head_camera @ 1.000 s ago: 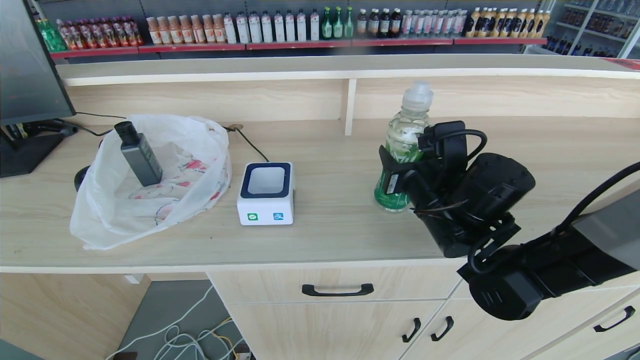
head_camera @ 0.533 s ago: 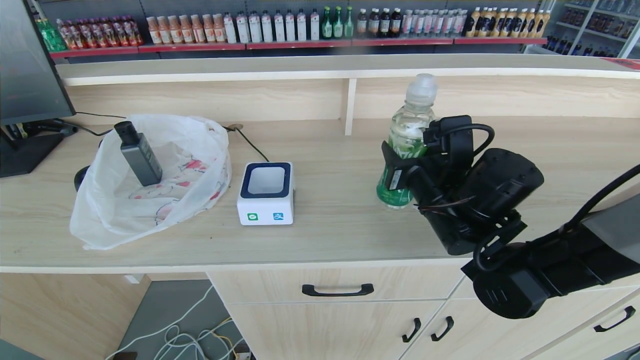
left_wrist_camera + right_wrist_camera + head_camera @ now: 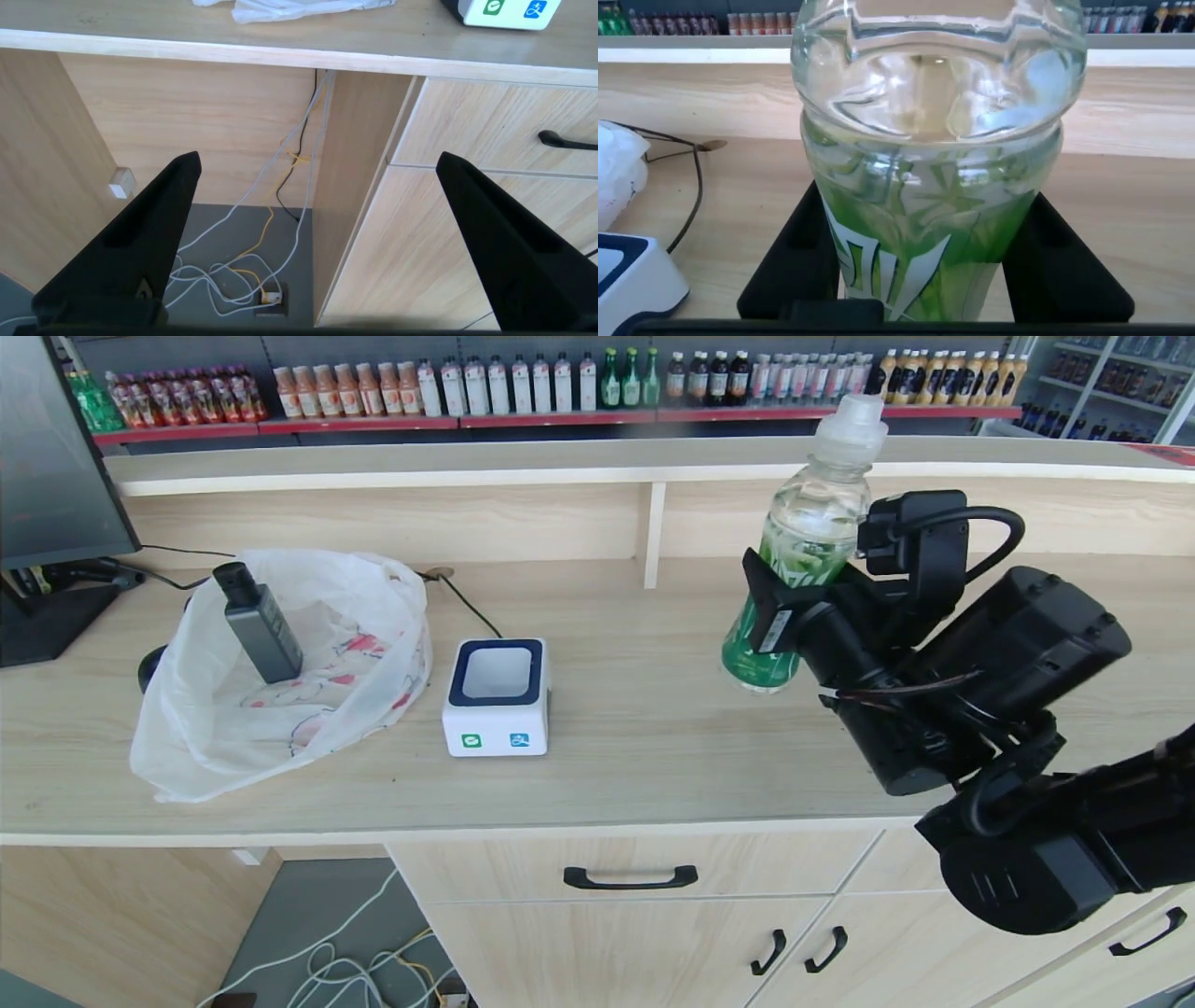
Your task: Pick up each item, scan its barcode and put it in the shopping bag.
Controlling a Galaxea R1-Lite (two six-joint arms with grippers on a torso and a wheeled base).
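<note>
Bottle (image 3: 810, 523), clear, green leafy label, pale cap, in right fingers (image 3: 758, 586)

This is a small shop, seen from behind the checkout. Red-edged shelves (image 3: 560, 422) along the back wall carry rows of bottled drinks (image 3: 485, 385). On the pale wooden surface (image 3: 635, 765) stand a white payment scanner (image 3: 497, 695), a plastic shopping bag (image 3: 280, 709) and, at the left edge, a till monitor (image 3: 56, 448).

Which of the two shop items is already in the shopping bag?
The grey, dark-capped container, leaning inside the white shopping bag. The clear green-labelled bottle is instead held above the counter by the right gripper.
</note>
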